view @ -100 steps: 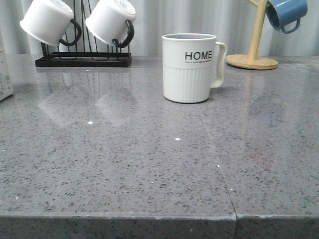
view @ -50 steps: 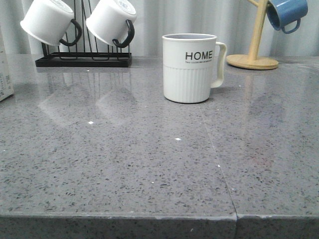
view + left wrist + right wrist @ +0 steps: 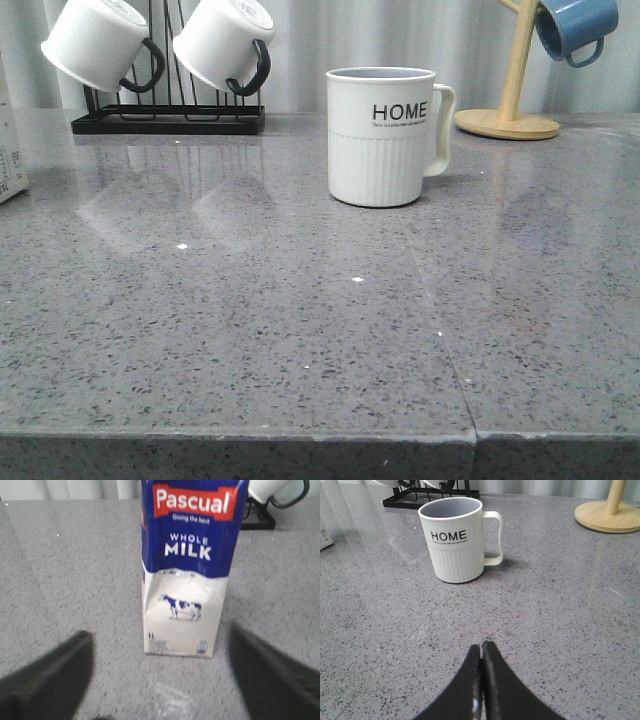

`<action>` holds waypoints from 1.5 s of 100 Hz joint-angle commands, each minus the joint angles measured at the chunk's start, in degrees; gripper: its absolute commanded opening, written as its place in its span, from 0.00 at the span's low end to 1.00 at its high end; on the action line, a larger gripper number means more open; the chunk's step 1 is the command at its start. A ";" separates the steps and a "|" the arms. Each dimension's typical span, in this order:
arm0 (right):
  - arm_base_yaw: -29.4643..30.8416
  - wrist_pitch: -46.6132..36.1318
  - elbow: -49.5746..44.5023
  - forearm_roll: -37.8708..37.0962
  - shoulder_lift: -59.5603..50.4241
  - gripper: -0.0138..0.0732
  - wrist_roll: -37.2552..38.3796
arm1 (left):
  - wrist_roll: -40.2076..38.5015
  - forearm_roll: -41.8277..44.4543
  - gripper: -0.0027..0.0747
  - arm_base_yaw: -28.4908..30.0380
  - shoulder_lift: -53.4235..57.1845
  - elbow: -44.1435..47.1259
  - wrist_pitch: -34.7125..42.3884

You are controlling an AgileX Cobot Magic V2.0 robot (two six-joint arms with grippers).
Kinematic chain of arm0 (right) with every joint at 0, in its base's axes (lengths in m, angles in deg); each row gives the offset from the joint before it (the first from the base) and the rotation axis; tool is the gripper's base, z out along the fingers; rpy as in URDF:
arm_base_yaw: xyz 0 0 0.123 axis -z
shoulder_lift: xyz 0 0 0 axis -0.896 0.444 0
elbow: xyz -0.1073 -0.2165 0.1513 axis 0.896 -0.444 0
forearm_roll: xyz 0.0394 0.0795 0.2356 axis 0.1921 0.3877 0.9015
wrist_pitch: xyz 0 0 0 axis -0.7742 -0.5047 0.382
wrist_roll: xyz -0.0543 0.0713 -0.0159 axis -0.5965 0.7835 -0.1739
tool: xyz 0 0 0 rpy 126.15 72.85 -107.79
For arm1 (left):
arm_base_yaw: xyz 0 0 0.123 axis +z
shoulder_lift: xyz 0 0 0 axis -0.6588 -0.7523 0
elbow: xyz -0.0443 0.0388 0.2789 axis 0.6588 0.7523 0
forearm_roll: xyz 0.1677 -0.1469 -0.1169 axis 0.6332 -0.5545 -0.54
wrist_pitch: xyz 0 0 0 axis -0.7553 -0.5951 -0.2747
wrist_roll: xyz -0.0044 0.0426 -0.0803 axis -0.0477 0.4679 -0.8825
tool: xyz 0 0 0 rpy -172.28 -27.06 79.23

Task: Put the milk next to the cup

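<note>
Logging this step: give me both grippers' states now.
Left gripper: open, facing the milk, holding nothing.
Right gripper: closed, empty.

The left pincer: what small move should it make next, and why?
Probably ease the left pincer forward so its fingers come beside the milk, then close. It is open, the carton stands upright ahead of the gap, not yet between the fingers. The cup waits at mid-table, and the right pincer is shut and empty.
</note>
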 commanded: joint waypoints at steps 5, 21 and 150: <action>0.05 -4.03 1.52 -0.45 0.31 0.08 -0.22 | -0.36 -4.37 0.88 -0.20 -3.03 -2.20 9.62; 0.05 -4.03 1.52 -0.45 0.31 0.08 -0.22 | -0.36 -4.37 0.86 -0.59 -5.41 -2.20 13.85; 0.05 -4.03 1.52 -0.45 0.31 0.08 -0.22 | -0.36 -4.12 0.84 -5.35 -27.23 -9.21 32.56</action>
